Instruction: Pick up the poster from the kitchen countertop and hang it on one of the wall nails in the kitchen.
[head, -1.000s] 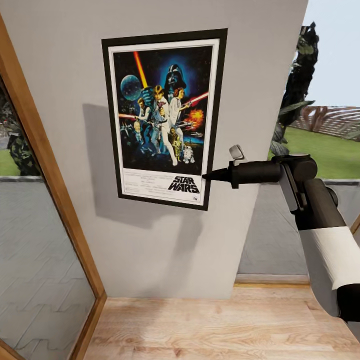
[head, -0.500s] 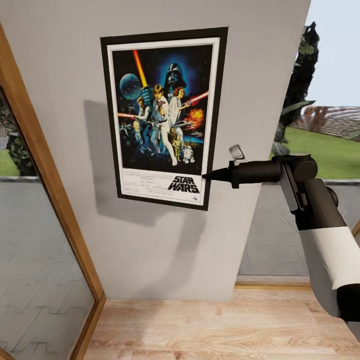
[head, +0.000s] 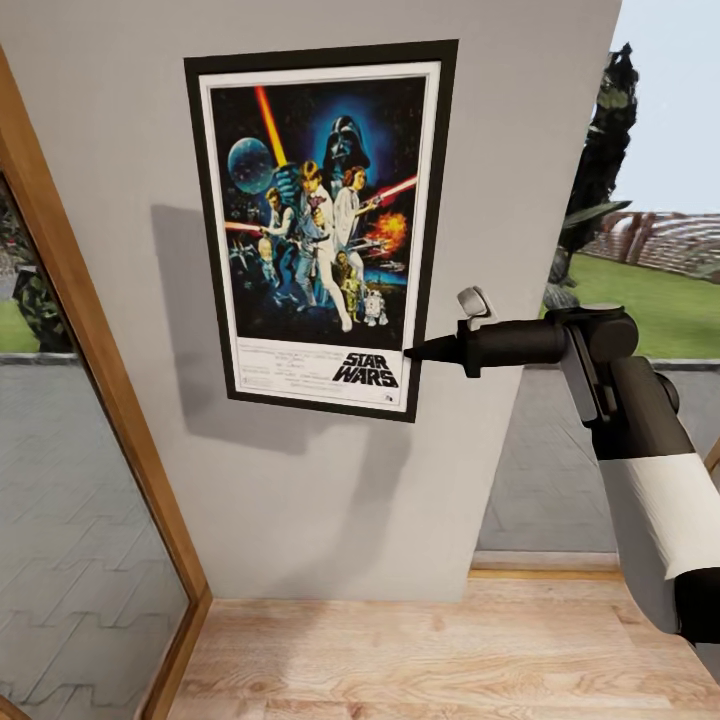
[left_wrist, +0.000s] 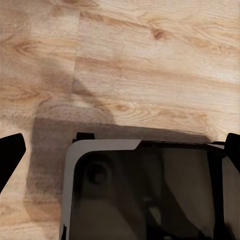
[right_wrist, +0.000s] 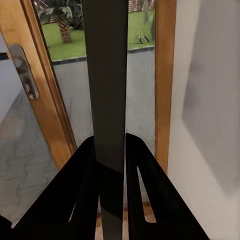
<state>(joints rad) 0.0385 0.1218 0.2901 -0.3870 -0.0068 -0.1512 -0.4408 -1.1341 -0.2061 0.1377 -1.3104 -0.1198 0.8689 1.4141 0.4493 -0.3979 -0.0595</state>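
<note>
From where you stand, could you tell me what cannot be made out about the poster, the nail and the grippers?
- Wall nail: in the head view the poster covers the wall behind it, so whether it hangs on a nail cannot be told.
- Poster artwork: the right wrist view shows it edge-on, a dark strip between the right gripper fingers.
- Left gripper: in the left wrist view only two dark tips show at the picture's edges, over the wooden floor.

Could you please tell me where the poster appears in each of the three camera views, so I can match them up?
Head view: the poster stands upright before the grey wall, its lower right edge at the right claw.
Right wrist view: seen edge-on, a dark strip running up between the fingers.
Left wrist view: not in it.
Shared landmark: the right claw gripping the poster's edge.
</note>
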